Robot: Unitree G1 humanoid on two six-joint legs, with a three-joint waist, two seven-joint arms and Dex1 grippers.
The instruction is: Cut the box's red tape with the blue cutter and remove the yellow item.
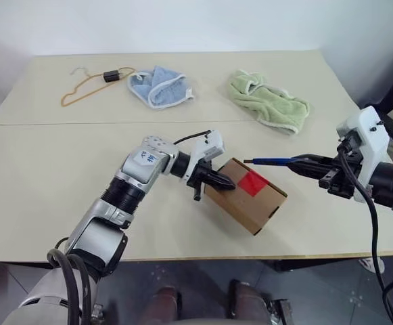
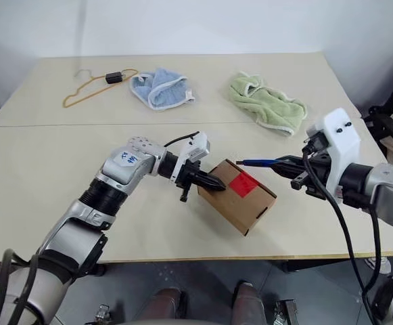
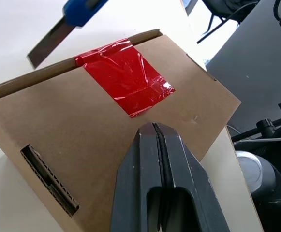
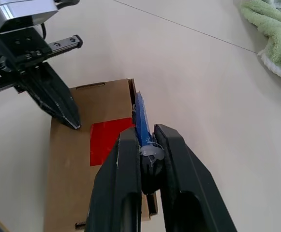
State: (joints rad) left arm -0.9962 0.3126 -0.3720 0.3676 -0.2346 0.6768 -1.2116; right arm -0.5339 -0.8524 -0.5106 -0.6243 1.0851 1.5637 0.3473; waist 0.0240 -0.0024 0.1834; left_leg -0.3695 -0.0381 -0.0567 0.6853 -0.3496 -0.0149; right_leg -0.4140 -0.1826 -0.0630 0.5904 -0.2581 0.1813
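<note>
Now the box [image 1: 245,195] sits tilted near the table's [image 1: 40,176] front edge, red tape [image 1: 251,183] on top. Reaching in from the left, the left gripper [image 1: 224,181] has its fingers pressed together on the box top beside the tape. From the right, the right gripper [image 1: 303,162] clamps the blue cutter [image 1: 270,161], held level, its tip just over the box's far edge

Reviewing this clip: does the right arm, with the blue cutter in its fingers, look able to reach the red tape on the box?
Probably yes. The right gripper is shut on the blue cutter, whose tip hangs just beside the red tape. The left gripper, shut, presses on the box on the tape's other side, leaving the tape uncovered.
</note>
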